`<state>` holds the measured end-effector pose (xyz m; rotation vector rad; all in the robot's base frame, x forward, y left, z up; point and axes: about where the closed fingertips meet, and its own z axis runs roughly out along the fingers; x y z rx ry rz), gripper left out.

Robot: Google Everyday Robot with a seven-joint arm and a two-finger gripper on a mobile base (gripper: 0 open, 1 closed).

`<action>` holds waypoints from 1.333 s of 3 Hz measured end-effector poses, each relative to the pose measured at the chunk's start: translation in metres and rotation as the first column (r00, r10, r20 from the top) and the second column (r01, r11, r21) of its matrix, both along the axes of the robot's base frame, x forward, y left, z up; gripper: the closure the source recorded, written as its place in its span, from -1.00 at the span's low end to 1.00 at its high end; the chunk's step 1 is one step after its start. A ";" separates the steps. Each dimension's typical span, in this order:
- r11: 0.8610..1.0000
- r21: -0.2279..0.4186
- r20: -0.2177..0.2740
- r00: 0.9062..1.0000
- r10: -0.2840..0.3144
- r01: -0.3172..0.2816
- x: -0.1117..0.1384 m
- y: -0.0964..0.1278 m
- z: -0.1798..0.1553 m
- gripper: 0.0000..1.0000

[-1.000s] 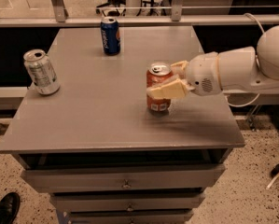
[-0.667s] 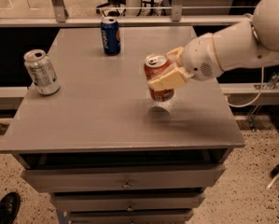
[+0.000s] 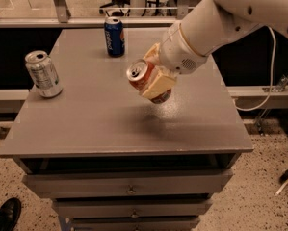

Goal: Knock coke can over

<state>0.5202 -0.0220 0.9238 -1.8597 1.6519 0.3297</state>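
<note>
The coke can (image 3: 142, 79), red-orange with a silver top, is held in the air above the middle of the grey table (image 3: 100, 124). It is tilted, with its top toward the left and the camera. My gripper (image 3: 155, 78) is shut on the can, its cream-coloured fingers (image 3: 159, 84) clasping the can's body. The white arm reaches in from the upper right. A faint shadow lies on the table below the can.
A dark blue can (image 3: 114, 36) stands upright at the table's back edge. A silver-grey can (image 3: 44, 73) stands near the left edge. Drawers sit under the tabletop. A black shoe (image 3: 3, 215) is on the floor at bottom left.
The gripper has lifted the coke can off the table and carried it left and up. The can has gone from upright to tilted.
</note>
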 end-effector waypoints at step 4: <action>0.787 -0.581 -0.053 0.975 0.215 -0.205 -0.012 0.032 -0.095 0.67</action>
